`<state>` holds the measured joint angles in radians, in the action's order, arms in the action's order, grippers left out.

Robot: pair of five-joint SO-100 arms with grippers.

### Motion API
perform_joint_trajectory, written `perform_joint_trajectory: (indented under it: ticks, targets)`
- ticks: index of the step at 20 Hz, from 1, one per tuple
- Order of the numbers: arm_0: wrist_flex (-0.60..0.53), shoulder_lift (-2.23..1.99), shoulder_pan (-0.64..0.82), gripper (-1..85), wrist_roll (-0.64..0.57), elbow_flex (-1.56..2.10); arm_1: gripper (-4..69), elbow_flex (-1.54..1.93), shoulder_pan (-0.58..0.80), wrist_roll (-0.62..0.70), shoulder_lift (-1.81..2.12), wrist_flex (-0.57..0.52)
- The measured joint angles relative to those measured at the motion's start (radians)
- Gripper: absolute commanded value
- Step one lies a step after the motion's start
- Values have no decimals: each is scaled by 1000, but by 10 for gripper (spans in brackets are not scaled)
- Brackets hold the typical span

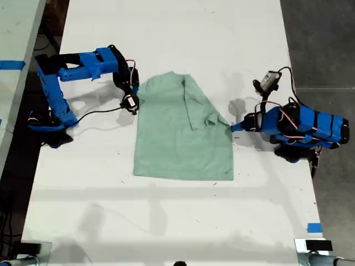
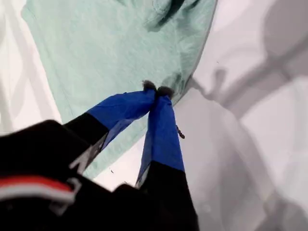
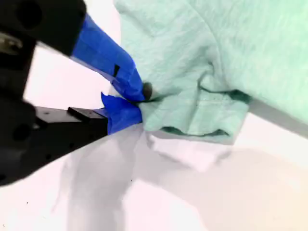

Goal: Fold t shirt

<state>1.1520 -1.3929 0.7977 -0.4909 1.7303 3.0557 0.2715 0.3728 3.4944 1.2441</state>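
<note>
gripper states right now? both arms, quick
My first gripper: fingers closed at the edge of the t shirt; whether they pinch cloth cannot be told.
My second gripper: closed, pinching the t shirt's folded edge.

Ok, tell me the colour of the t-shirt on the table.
Plain pale mint green, no print; the t-shirt shows best in the exterior view.

No readable txt, labels or nos. anywhere.

The t shirt (image 1: 180, 133) lies mid-table (image 1: 166, 221) between our arms. In the exterior view, one gripper meets its left edge, the other its right.
</note>
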Motion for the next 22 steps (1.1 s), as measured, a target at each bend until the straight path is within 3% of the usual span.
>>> perform_joint_trajectory:
  ticks: [6, 9, 12, 13, 14, 15, 16, 17, 18, 22]
  targets:
    - [141, -3, -215, 0, 89, -344, 2, 0, 0, 0, 0, 0]
    - [153, 72, -354, 0, 155, -568, 2, 0, -3, 0, 0, 0]
    - [61, 117, -469, 0, 204, -629, 2, 0, -3, 0, 0, 0]
    - [23, 135, -502, 30, 215, -630, 2, 0, -3, 0, 0, 0]
    - [-5, 158, -528, 131, 221, -632, 2, 0, -3, 0, 0, 0]
    - [-18, 178, -545, 156, 229, -632, 2, 0, -5, 0, 0, 0]
    - [-21, 192, -549, 137, 238, -632, 2, 0, -5, 0, 0, 0]
    - [-9, 195, -548, 37, 245, -632, 2, 0, -5, 0, 0, 0]
    - [8, 193, -538, 0, 244, -632, 2, 0, -5, 0, 0, 0]
    - [144, 26, -449, 0, 224, -624, 2, 0, -5, 0, 0, 0]
